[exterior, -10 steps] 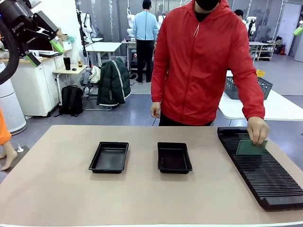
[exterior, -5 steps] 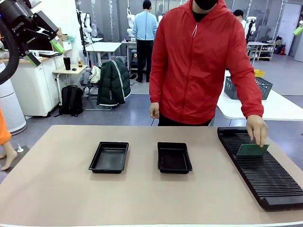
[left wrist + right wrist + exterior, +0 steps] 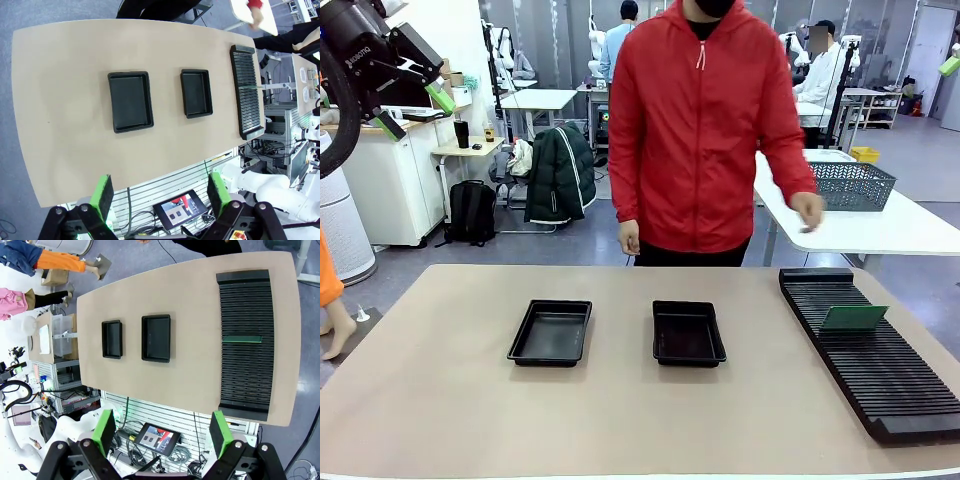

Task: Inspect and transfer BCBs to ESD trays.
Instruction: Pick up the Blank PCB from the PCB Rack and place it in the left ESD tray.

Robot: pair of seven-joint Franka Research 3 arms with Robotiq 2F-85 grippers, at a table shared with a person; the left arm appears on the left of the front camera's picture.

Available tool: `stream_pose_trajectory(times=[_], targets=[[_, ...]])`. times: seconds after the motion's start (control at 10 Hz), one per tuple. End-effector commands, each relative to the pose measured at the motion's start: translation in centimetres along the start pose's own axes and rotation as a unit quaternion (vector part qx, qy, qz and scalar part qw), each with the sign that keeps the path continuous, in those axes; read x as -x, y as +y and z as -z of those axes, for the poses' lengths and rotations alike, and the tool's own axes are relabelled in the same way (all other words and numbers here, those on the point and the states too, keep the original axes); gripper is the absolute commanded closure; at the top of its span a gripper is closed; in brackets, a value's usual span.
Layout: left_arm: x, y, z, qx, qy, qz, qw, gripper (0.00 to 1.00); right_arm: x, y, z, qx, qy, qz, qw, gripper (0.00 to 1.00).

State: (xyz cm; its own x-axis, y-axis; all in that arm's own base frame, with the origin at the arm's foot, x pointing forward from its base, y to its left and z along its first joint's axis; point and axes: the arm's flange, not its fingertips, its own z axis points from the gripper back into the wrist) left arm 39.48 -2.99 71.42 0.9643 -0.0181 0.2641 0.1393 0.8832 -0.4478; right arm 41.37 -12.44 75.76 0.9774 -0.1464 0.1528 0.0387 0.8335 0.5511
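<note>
The person's hand (image 3: 808,211) had let go of the BCB (image 3: 853,318) and withdrawn beyond the rack (image 3: 880,385), leaving the board propped in a slot for pickup. High and off to the sides, the left gripper (image 3: 161,195) and right gripper (image 3: 162,432) hung with fingers apart and empty. Left of the rack, both ESD trays (image 3: 551,333) (image 3: 688,333) lay bare, awaiting boards.

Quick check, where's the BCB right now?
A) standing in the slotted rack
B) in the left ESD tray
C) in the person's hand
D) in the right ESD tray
A: the BCB stands on edge in a slot of the black rack, with the person's hand raised well clear of it.
</note>
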Motion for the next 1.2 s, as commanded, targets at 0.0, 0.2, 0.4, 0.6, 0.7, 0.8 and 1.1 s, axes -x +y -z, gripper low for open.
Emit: stream_pose_trajectory(times=[0.0, 0.2, 0.4, 0.6, 0.7, 0.8, 1.1], targets=[[0.0, 0.0, 0.0, 0.0, 0.0, 0.0, 1.0, 0.0, 0.1, 0.0, 0.0, -0.007, 0.0, 0.0, 1.0, 0.0], [0.0, 0.0, 0.0, 0.0, 0.0, 0.0, 1.0, 0.0, 0.1, 0.0, 0.0, -0.007, 0.0, 0.0, 1.0, 0.0], [0.0, 0.0, 0.0, 0.0, 0.0, 0.0, 1.0, 0.0, 0.0, 0.0, 0.0, 0.0, 0.0, 0.0, 1.0, 0.0], [0.0, 0.0, 0.0, 0.0, 0.0, 0.0, 1.0, 0.0, -0.5, 0.4, 1.9, 0.016, -0.004, -0.077, 0.997, 0.0], [0.0, 0.0, 0.0, 0.0, 0.0, 0.0, 1.0, 0.0, -0.5, 0.4, 3.0, 0.026, -0.003, -0.12, 0.992, 0.0], [0.0, 0.0, 0.0, 0.0, 0.0, 0.0, 1.0, 0.0, -0.7, 0.3, 4.3, 0.032, 0.005, -0.166, 0.986, 0.0], [0.0, 0.0, 0.0, 0.0, 0.0, 0.0, 1.0, 0.0, -0.9, -0.4, 8.3, 0.038, 0.041, -0.322, 0.945, 0.0]])
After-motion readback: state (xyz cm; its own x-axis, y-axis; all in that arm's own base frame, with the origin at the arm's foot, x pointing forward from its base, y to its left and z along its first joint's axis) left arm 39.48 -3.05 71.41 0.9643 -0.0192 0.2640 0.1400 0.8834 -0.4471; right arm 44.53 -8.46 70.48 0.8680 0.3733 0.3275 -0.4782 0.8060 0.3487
